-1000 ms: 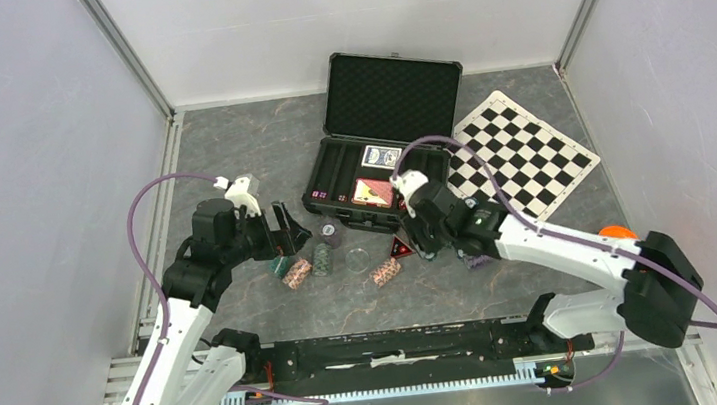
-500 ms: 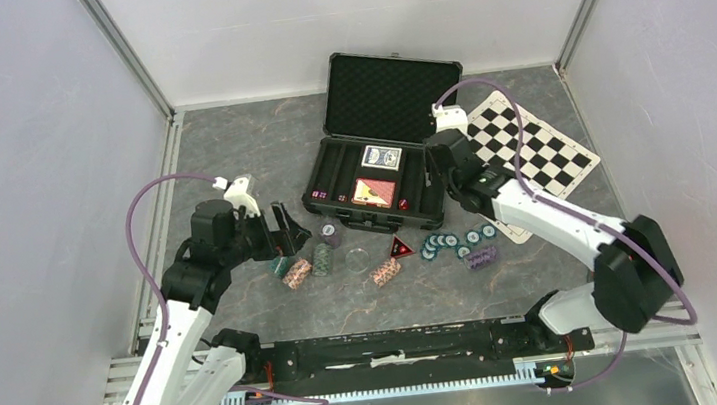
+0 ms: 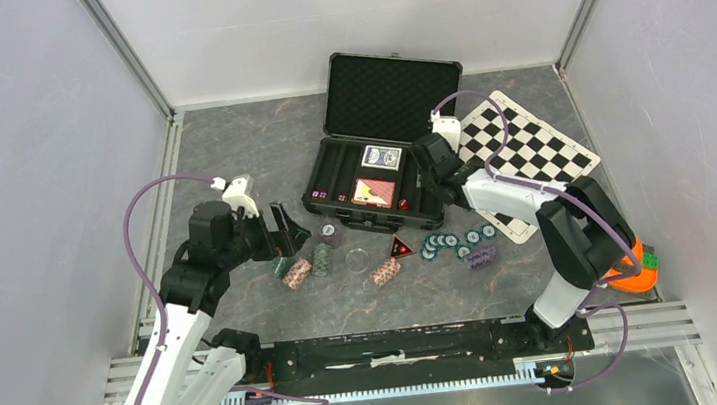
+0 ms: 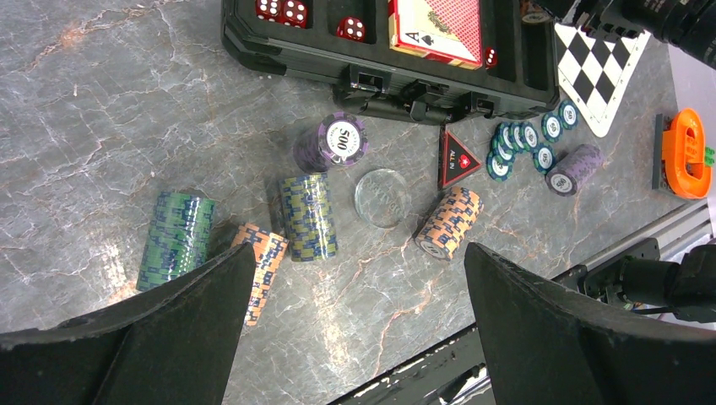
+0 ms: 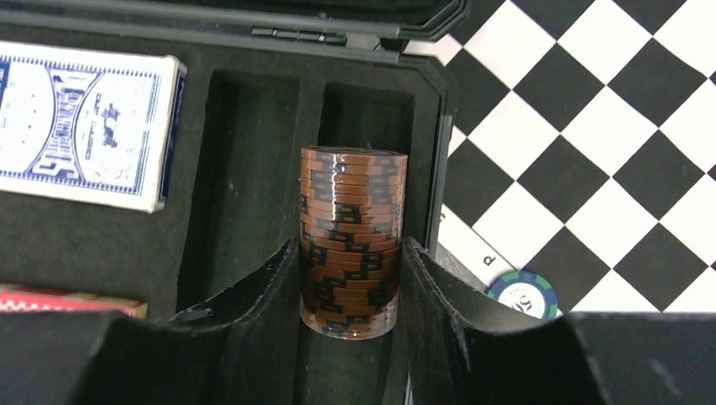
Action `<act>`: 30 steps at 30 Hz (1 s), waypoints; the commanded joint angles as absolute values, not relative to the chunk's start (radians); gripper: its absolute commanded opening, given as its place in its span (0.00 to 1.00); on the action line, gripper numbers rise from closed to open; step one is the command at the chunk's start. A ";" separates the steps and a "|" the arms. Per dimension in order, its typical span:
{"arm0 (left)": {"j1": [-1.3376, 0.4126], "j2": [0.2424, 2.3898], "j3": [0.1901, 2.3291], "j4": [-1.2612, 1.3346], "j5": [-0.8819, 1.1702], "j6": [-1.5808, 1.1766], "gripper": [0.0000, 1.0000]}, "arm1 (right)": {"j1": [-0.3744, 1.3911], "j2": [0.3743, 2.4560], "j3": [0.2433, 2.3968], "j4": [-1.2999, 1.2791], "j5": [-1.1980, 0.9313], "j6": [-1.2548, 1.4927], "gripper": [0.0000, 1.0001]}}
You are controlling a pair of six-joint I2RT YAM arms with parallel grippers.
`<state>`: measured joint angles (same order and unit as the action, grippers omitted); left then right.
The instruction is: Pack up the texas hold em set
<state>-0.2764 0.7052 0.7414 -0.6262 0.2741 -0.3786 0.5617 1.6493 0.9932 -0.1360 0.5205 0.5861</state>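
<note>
The black case (image 3: 365, 221) lies open with a blue deck (image 3: 381, 157) and a red deck (image 3: 374, 192) in it. My right gripper (image 5: 353, 278) is shut on a stack of brown striped chips (image 5: 353, 228), held over the case's (image 5: 253, 169) rightmost slot. Seen from above, that gripper (image 3: 429, 171) hangs over the case's right end. My left gripper (image 4: 355, 337) is open and empty above chip stacks (image 4: 308, 217) lying in front of the case (image 4: 405, 80). Red dice (image 4: 283, 10) sit in the case's left slot.
Loose teal chips (image 3: 454, 243), a purple stack (image 3: 482, 256), a clear disc (image 3: 358, 257) and a red triangular marker (image 3: 401, 248) lie in front of the case. The chequered mat (image 3: 530, 149) lies at its right. An orange piece (image 3: 629, 275) sits by the right arm's base.
My right gripper has moved with the brown chip stack from the table in front of the case up over the case's right slot. The left arm has not moved.
</note>
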 commanded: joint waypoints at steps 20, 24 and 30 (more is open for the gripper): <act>-0.298 0.696 0.753 -0.563 0.364 -0.362 1.00 | 0.512 1.470 0.939 -0.096 0.268 0.232 0.40; -0.397 0.710 0.793 -0.584 0.278 -0.399 1.00 | 0.512 1.509 0.939 -0.100 0.204 0.238 0.26; -0.579 0.720 0.833 -0.586 0.113 -0.465 1.00 | 0.512 1.555 0.929 -0.093 0.174 0.283 0.21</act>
